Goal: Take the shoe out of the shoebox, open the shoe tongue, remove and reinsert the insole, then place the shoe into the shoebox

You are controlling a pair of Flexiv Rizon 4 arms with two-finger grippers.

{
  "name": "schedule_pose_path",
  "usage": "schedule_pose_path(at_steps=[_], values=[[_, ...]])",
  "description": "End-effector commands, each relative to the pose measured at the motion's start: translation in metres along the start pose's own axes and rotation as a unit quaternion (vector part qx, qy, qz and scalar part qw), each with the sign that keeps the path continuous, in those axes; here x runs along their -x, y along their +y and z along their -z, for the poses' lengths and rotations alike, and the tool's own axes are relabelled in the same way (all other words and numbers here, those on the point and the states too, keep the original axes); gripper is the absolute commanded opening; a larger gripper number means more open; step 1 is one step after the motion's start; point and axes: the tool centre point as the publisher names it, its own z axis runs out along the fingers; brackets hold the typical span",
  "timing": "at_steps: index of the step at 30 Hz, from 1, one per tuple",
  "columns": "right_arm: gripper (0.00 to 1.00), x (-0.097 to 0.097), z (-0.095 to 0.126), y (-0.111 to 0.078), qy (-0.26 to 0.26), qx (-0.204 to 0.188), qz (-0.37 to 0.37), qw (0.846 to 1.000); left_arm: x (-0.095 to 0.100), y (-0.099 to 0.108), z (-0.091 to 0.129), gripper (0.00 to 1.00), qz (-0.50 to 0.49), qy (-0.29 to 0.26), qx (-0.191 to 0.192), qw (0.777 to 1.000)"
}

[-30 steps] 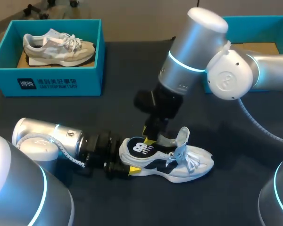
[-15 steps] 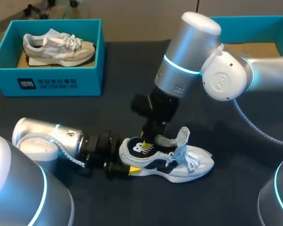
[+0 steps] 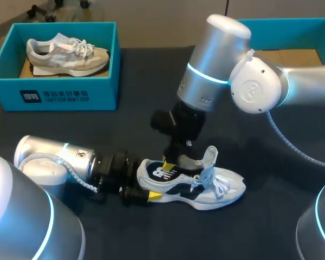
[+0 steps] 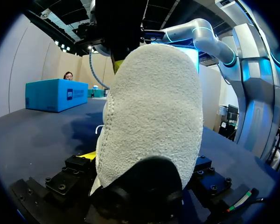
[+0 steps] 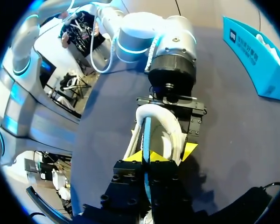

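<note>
A white and black shoe (image 3: 206, 187) lies on its sole on the dark table, toe to the right, tongue pulled up. My left gripper (image 3: 146, 190) comes in low from the left and is shut on the shoe's heel, one finger on each side. In the left wrist view the heel (image 4: 154, 116) fills the space between the fingers, and one yellow fingertip (image 4: 88, 155) shows beside it. My right gripper (image 3: 171, 161) reaches down into the shoe's opening. In the right wrist view its tips (image 5: 149, 156) are shut on the thin bluish insole (image 5: 147, 133) inside the heel.
A teal shoebox (image 3: 59, 97) at the back left holds a beige shoe (image 3: 65, 53). A second teal shoebox (image 3: 292, 23) stands at the back right, behind my right arm. Bare table lies in front of and to the right of the shoe.
My right gripper has closed and sunk slightly into the shoe's opening, and its arm has shifted a little to the left. The left arm and the shoe have stayed in place.
</note>
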Motion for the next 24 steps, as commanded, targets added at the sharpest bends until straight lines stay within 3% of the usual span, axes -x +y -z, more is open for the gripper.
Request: schedule_pose_path(at_steps=[1, 12, 24], values=[[0.00, -0.002, 0.004, -0.003, 0.004, 0.005, 0.013, 1.000, 0.000, 0.005, 0.001, 0.00, 0.000, -0.001, 0.001, 1.000], [0.00, -0.006, 0.011, -0.002, 0.021, 0.014, 0.065, 0.998, 0.000, 0.005, 0.001, 0.00, 0.000, -0.001, 0.001, 1.000], [0.00, -0.001, 0.010, 0.024, 0.062, 0.006, 0.119, 0.991, 0.000, 0.005, 0.001, 0.00, 0.000, -0.001, 0.001, 1.000]])
